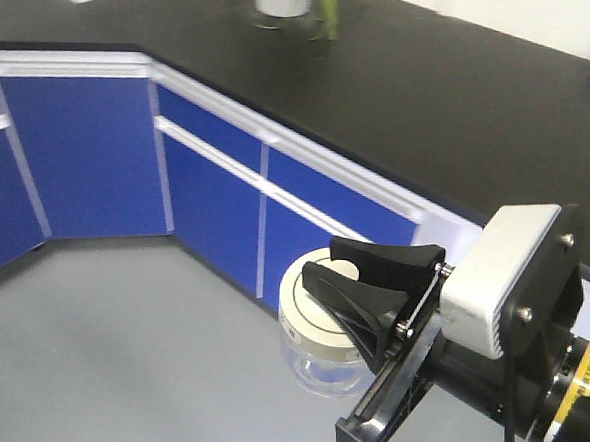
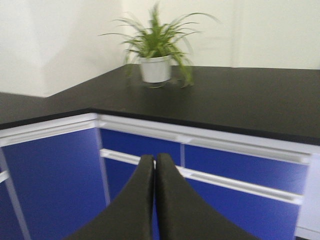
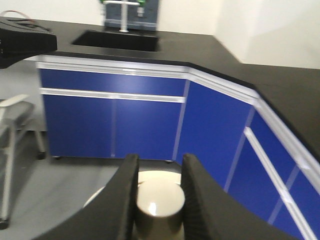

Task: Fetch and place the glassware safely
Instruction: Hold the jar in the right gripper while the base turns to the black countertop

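The small squat clear glass jar with the round off-white lid [image 1: 309, 344] is not on any surface: it hangs from the right claw [image 1: 319, 260], seen against the grey floor [image 1: 117, 340] and just in front of the blue cabinet doors with white trim [image 1: 89, 148]. It sits lower than the edge of the black L-shaped counter [image 1: 433, 99]. In the right wrist view, the two black fingers [image 3: 122, 195] of the right claw [image 3: 159, 161] stand on either side of the lid's centre knob [image 3: 159, 206] and press against it, so the claw is clamped on the jar by its knob, with the pale lid showing beneath. The jar appears roughly upright in the front view, its glass body below the lid. The left claw [image 2: 154, 159] carries nothing, and its two dark fingers meet tip to tip with no gap between them. It points towards the cabinets under the counter's corner. On the counter near that corner stands a green spider plant in a white pot [image 2: 156, 67], well apart from the jar. The right wrist view also shows a sunken black sink with a tap [image 3: 117, 39] farther along the counter.
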You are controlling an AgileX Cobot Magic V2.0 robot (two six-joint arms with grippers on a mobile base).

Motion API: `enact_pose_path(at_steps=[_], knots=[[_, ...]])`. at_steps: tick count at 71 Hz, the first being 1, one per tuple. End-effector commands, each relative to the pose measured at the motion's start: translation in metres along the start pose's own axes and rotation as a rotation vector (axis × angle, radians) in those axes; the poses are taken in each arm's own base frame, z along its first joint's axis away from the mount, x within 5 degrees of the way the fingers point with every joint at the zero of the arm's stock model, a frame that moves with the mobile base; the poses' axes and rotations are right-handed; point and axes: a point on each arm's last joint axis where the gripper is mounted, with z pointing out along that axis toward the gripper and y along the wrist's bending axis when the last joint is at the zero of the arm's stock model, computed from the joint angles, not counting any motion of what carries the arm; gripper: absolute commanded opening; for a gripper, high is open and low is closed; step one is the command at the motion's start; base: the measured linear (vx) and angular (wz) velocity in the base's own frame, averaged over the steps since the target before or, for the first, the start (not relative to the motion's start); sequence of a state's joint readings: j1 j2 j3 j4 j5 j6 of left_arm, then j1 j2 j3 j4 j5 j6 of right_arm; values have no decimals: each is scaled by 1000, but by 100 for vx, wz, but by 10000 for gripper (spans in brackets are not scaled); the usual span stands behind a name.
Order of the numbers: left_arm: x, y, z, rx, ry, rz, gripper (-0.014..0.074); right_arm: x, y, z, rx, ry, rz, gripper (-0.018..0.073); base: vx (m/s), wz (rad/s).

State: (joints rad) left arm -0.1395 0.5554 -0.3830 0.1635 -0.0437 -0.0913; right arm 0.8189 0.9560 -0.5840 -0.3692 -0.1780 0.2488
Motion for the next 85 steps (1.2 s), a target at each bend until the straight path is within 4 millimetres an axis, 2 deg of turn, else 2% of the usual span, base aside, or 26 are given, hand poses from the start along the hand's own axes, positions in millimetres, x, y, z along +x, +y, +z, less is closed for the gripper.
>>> enact_pose_path(at_steps=[1,54,85], knots=[[-15,-1,-1,11,-98,-16,-7,-23,1,-5,-20,-150,-1,-1,18,-69],[-15,-1,-1,11,-97,-16,-7,-23,1,-5,-20,-150,-1,-1,17,-76],[-15,-1,-1,11,-98,-16,-7,-23,1,-5,-20,-150,-1,-1,18,-31]])
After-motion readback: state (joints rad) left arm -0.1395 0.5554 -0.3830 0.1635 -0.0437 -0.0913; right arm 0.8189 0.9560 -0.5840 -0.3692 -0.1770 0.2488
